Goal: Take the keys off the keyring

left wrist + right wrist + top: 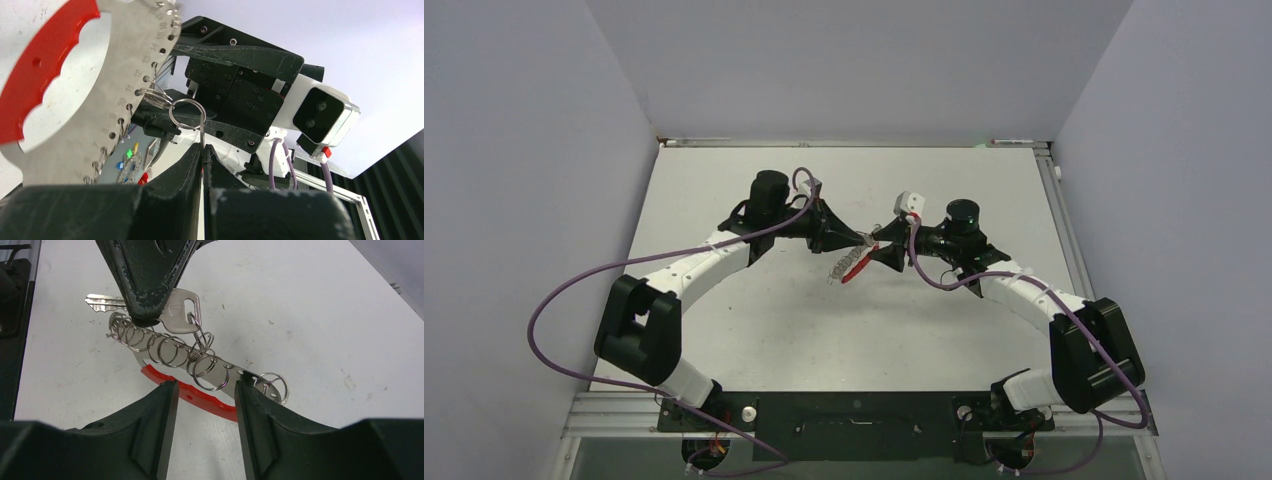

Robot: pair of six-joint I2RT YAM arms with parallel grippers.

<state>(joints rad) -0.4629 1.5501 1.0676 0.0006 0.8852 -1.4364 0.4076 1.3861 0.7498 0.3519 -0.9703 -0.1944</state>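
Note:
My left gripper (150,310) is shut on a flat silver key (178,315), holding it by the head above the table. A thin keyring (196,329) runs through the key's hole and joins a curved metal plate (220,374) hung with several split rings and edged by a red curved piece (197,396). My right gripper (204,400) is open, and the plate and red piece cross the gap between its fingertips. In the left wrist view the key (202,131) shows edge-on between the shut fingers (192,160), with the keyring (186,113) above. From the top view both grippers meet at the red piece (855,268).
The white table (754,330) lies under the raised bundle. Purple cables (574,290) loop from both arms. The right wrist's white camera housing (325,117) sits close behind the left gripper's view. Grey walls (524,150) close in the left, right and back.

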